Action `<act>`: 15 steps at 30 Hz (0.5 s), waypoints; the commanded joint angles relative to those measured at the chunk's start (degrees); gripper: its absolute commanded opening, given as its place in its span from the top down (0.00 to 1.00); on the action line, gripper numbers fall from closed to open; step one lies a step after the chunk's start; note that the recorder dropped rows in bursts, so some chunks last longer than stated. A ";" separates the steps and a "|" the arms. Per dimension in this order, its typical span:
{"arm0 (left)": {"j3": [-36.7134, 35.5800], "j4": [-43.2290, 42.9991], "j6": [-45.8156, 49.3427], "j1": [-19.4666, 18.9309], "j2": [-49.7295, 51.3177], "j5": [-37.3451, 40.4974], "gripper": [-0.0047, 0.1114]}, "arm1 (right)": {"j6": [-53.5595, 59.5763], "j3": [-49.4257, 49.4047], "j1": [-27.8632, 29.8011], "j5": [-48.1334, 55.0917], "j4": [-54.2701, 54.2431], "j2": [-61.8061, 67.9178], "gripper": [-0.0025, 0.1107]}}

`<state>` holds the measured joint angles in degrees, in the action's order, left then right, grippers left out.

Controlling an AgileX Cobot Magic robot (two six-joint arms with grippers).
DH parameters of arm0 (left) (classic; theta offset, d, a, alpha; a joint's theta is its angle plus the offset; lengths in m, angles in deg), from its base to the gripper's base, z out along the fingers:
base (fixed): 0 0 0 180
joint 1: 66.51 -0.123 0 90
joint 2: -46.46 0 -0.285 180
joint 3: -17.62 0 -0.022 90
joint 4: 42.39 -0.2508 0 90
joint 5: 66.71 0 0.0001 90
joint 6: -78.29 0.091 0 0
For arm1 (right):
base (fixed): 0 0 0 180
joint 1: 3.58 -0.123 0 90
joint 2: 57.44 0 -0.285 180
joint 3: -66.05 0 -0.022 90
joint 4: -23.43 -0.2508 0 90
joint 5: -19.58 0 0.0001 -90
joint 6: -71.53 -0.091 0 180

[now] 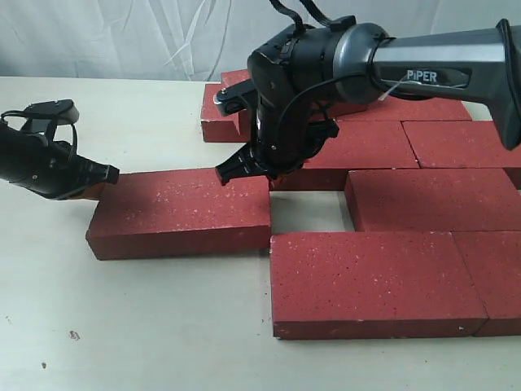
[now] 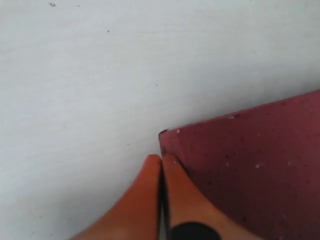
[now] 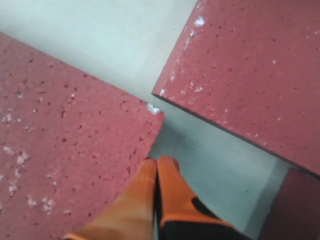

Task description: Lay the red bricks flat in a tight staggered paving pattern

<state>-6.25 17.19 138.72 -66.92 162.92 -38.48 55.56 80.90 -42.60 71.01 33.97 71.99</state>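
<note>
Pale tabletop holds about eight red bricks; left fingers and right fingers pressed together.

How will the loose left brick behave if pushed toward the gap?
The loose brick lies flat and broad, so it should slide rather than tip. Its gritty matte face suggests drag on the table. Pushed at its corner by the left gripper, it may pivot.

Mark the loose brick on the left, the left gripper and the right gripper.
loose brick [image 1: 183, 213], exterior view, middle of its top face.
left gripper [image 2: 161, 160], left wrist view, between its closed fingertips.
right gripper [image 3: 157, 161], right wrist view, between its closed fingertips.
</note>
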 commanded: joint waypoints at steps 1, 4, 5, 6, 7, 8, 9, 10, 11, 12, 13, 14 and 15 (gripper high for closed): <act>-0.17 1.17 0.22 2.25 0.11 6.71 0.96 | -4.18 0.17 -0.28 -1.89 5.86 -0.71 0.98; -0.17 1.03 0.01 2.25 0.11 6.58 0.96 | -4.18 0.17 -0.28 -1.89 6.13 -0.71 0.98; -0.17 0.89 -0.02 2.25 0.11 6.27 0.96 | -4.18 0.17 -0.28 -1.89 6.13 -0.71 0.98; -0.17 0.89 -0.02 2.25 0.11 6.27 0.96 | -4.18 0.17 -0.28 -1.89 6.10 -0.59 0.98; -0.17 0.89 -0.02 2.25 0.11 6.16 0.96 | -4.18 0.17 -0.28 -1.89 6.10 -0.35 0.98; -0.17 1.16 -0.02 2.25 0.11 6.16 0.96 | -4.18 0.17 -0.28 -1.89 6.10 -0.07 0.98; -0.17 1.30 -0.02 2.25 0.11 6.16 0.96 | -4.18 0.17 -0.28 -1.89 6.10 0.05 0.98; -0.17 1.30 -0.02 2.25 0.11 6.16 0.96 | -4.18 0.17 -0.28 -2.00 6.10 0.16 0.98; -0.17 1.28 -0.02 2.25 0.11 6.06 0.96 | -4.18 0.17 -0.28 -2.16 6.22 0.16 0.98; -0.17 1.28 -0.02 2.25 0.11 6.06 0.96 | -4.18 0.17 -0.28 -2.28 6.38 0.16 0.98; -0.17 1.18 -0.02 2.13 0.11 5.94 0.96 | -4.45 0.17 -0.28 -2.28 6.76 -0.13 0.98; -0.17 1.18 -0.02 1.97 0.11 6.20 0.96 | -4.94 0.17 -0.28 -2.00 6.99 -0.30 0.98; -0.17 1.18 -0.02 1.64 -0.01 6.49 0.96 | -5.21 0.17 -0.28 -1.86 7.14 -0.63 0.98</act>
<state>-6.15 17.31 138.61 -66.40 162.92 -39.27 51.33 80.90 -42.98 69.58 39.85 72.11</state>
